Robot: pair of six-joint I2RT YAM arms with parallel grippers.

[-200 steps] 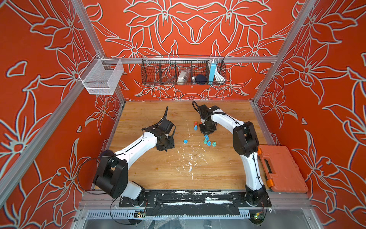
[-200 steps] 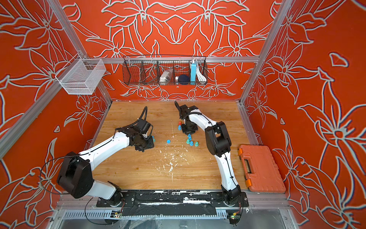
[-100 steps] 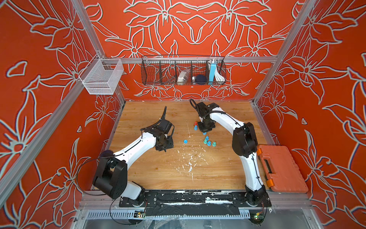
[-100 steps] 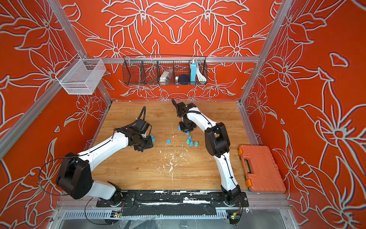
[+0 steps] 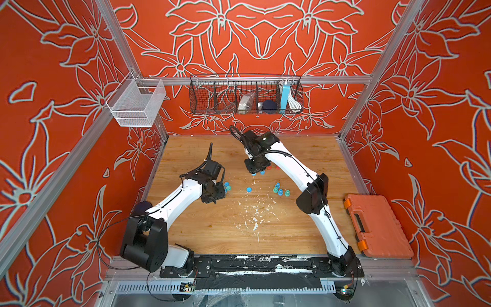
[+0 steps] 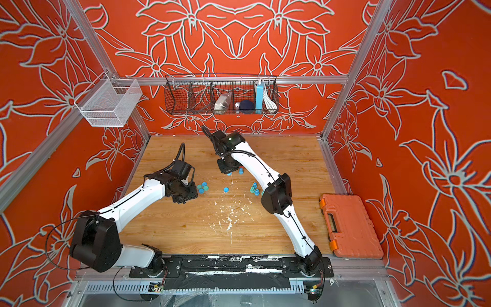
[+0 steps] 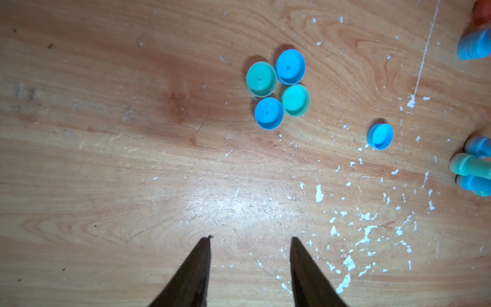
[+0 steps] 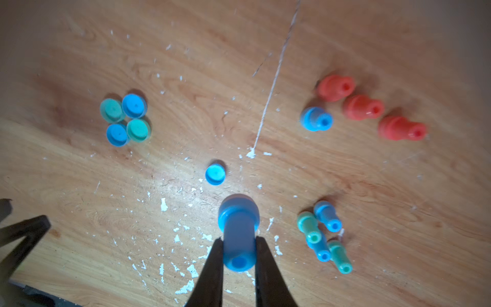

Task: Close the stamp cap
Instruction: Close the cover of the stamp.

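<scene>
Now the right gripper [image 8: 237,239] clamps the blue stamp [image 8: 238,218], wide end down, near the lone blue cap [image 8: 215,174]; the left gripper [image 7: 249,239], jaws apart, sits farther off.

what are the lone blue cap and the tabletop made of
The small round blue cap looks like moulded plastic: smooth, slightly glossy, even colour, thin raised rim. The light brown tabletop looks like wood or wood-look laminate with a satin finish: grain lines and a glare patch show.
</scene>
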